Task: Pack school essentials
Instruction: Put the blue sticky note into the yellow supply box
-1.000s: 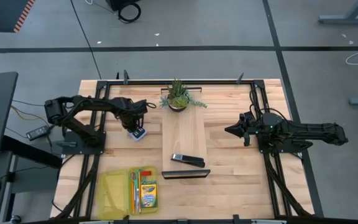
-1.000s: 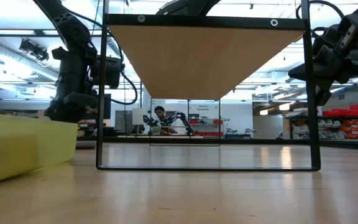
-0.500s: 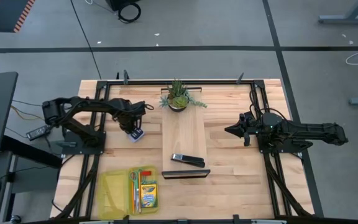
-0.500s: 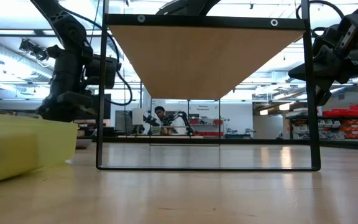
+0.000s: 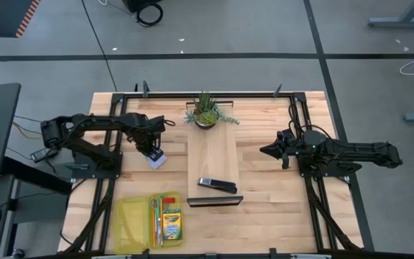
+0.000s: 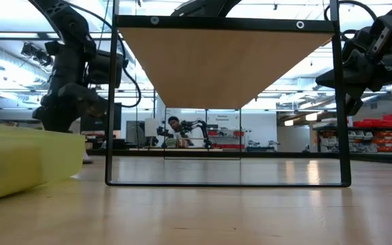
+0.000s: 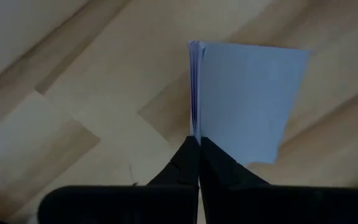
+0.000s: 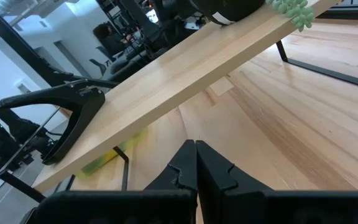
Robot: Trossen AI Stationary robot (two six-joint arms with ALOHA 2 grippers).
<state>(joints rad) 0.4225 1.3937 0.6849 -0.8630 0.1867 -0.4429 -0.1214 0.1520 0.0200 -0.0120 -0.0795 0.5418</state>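
A pale blue-white note pad (image 5: 157,160) (image 7: 247,99) hangs under my left gripper (image 5: 150,149) (image 7: 198,142), which is shut on it over the table's left half, left of the raised wooden board (image 5: 213,155). At the near left lies an open yellow case (image 5: 129,224) holding the yellow-green crayon box (image 5: 171,226), the green-handled scissors (image 5: 153,208) and an orange pen (image 5: 161,221). My right gripper (image 5: 265,151) (image 8: 196,145) waits shut at the right, holding nothing. My left gripper pinches the note pad's upper edge (image 7: 196,132) between its two fingertips, at the corner by the stacked page edges. The fingers come from above, pointing steeply down. The pad hangs below them, tilted; whether its lower edge touches the table I cannot tell.
A small green potted plant (image 5: 205,112) stands at the far end of the raised board. A black stapler-like bar (image 5: 216,185) lies near the board's near end, above the board's black frame foot (image 5: 214,201). Black rails (image 5: 304,208) run along the table's sides.
My left gripper has risen and drifted a little toward the table's left and near edges, staying shut on the note pad. The pad has come along with it and now hangs under the fingers.
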